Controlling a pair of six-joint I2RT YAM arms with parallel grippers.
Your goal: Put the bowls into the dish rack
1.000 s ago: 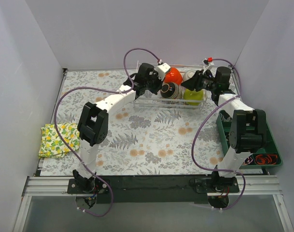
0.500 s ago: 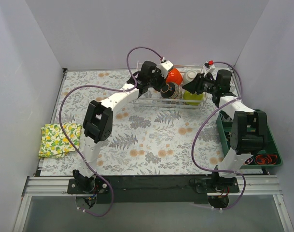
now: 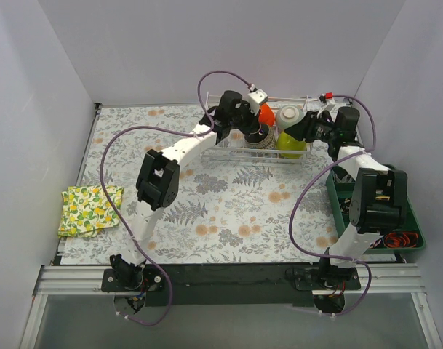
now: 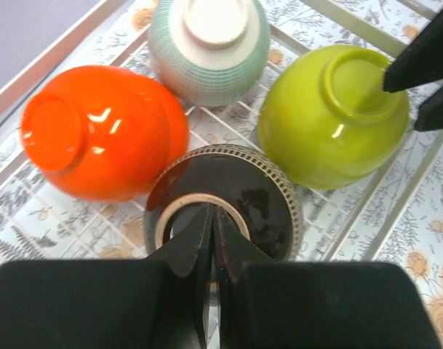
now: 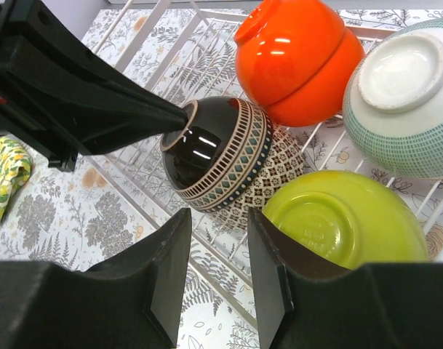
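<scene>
Left wrist view: left claw (image 4: 211,212) closed to a hairline slit, tips resting on the pale foot ring of the dark patterned bowl (image 4: 261,196). No part of the bowl visibly sits between the fingers. Contact reads as a press rather than a pinch; a grip cannot be confirmed.

Position: the dark bowl lies on its side in the front row of the dish rack (image 3: 225,150). Its foot points at the left claw and its mouth faces away, toward the right claw's side. Its axis runs roughly in line with the left fingers.

Neighbours: the orange bowl (image 4: 97,134) sits just behind, tilted with its foot turned aside, touching the dark bowl or nearly so. The pale blue-green bowl (image 4: 206,51) and lime-green bowl (image 4: 330,116) sit foot-up. The green one is just beside the dark bowl.

Right wrist view: right claw (image 5: 220,225) part open and empty, hanging by the green bowl. The dark bowl lies ahead and slightly left of its gap.

Judgement: four bowls show in the rack; the other two cannot be made out. The step in hand looks like seating the dark bowl between the dividers. The left arm is the nearer one and in contact on the bowl's axis. A push along that line would drive the bowl toward the green bowl. Risk: it rolls on its round side.
</scene>
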